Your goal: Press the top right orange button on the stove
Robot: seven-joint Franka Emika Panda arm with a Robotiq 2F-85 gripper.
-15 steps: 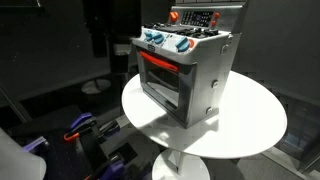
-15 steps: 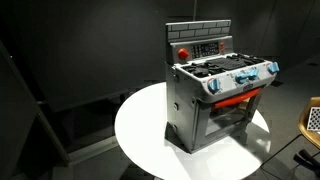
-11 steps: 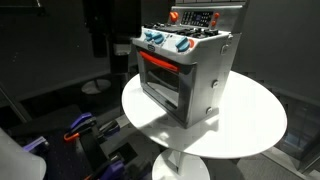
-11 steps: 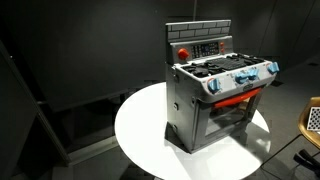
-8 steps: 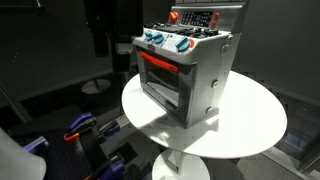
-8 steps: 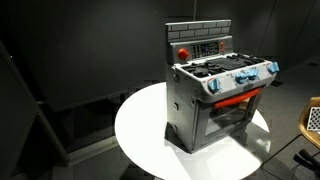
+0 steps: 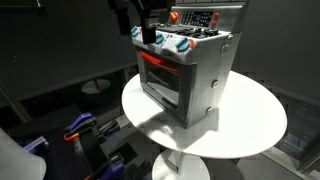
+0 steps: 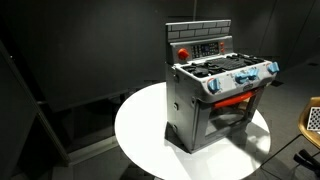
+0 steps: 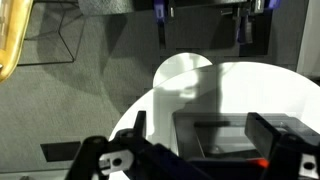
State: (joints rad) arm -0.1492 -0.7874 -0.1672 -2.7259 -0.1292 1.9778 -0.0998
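A grey toy stove (image 7: 190, 75) with blue knobs and a red oven handle stands on a round white table (image 7: 240, 135); it also shows in an exterior view (image 8: 215, 100). A red-orange round button (image 8: 183, 53) sits on its back panel, and shows in an exterior view (image 7: 175, 16). My gripper (image 7: 149, 33) hangs dark above the stove's front knob edge, apart from the button. It is not in the exterior view that faces the stove's side. In the wrist view my gripper (image 9: 200, 150) is open and empty, its fingers spread in front of the stove.
The table top (image 8: 140, 130) has bare white room around the stove. Purple and blue gear (image 7: 80, 128) lies on the dark floor beside the table. A tan object (image 8: 312, 120) stands at the frame's edge.
My arm and gripper have moved right in an exterior view, up to the stove's front. The stove and table have not moved.
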